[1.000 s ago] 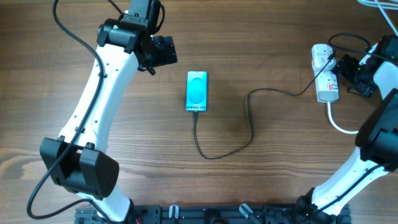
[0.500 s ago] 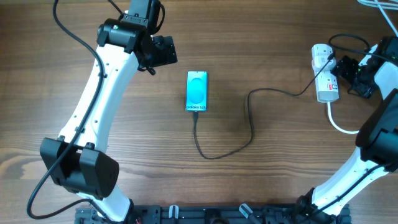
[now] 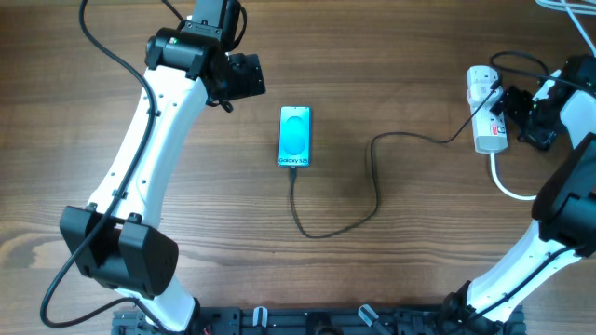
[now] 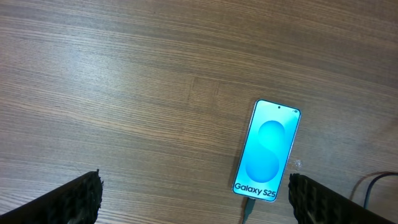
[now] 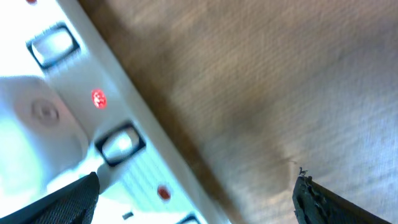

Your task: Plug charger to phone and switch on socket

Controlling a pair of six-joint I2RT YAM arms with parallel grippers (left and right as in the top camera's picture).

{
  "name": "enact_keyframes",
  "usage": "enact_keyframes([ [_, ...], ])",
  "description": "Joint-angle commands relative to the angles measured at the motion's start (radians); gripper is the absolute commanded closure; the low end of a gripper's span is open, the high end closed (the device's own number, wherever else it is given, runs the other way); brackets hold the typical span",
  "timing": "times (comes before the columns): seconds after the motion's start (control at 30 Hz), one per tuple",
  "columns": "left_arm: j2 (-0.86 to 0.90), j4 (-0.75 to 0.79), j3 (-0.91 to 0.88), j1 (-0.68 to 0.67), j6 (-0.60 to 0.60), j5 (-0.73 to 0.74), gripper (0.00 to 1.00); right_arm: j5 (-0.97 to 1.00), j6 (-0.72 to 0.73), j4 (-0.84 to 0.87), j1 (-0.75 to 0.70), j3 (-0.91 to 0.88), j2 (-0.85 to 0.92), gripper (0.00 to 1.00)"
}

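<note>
The phone (image 3: 294,136) lies flat mid-table with its teal screen lit. In the left wrist view the phone (image 4: 267,149) has the charger's black connector (image 4: 249,210) at its bottom end. The black charger cable (image 3: 375,177) loops from there to the white socket (image 3: 486,113) at the right. My left gripper (image 3: 247,76) is open and empty, up and left of the phone, and its fingertips (image 4: 74,199) show wide apart. My right gripper (image 3: 518,110) is open beside the socket's right side. In the right wrist view the socket (image 5: 74,124) shows rocker switches and a red light (image 5: 98,98).
The socket's thick white cord (image 3: 507,186) curves down towards the right arm. More cables (image 3: 559,7) run off the top right corner. Arm bases and a black rail (image 3: 307,321) line the front edge.
My right gripper has shifted very slightly beside the socket. The left arm, phone and cable have not moved.
</note>
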Motion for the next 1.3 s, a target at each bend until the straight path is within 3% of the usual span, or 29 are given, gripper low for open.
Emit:
enact_keyframes([
  [0.0,0.009,0.002,-0.005,0.004,-0.013,-0.016,0.0,0.103,0.029,-0.04,0.007,-0.019,-0.068,0.0],
  [0.6,0.009,0.002,-0.005,0.004,-0.013,-0.016,0.0,0.08,0.063,-0.282,0.084,-0.04,-0.623,0.0],
  [0.97,0.009,0.002,-0.005,0.004,-0.013,-0.016,0.0,0.08,0.102,-0.153,0.238,-0.393,-1.124,0.0],
  [1.27,0.009,0.002,-0.005,0.004,-0.013,-0.016,0.0,0.08,0.29,-0.27,0.238,-0.465,-1.196,0.0],
])
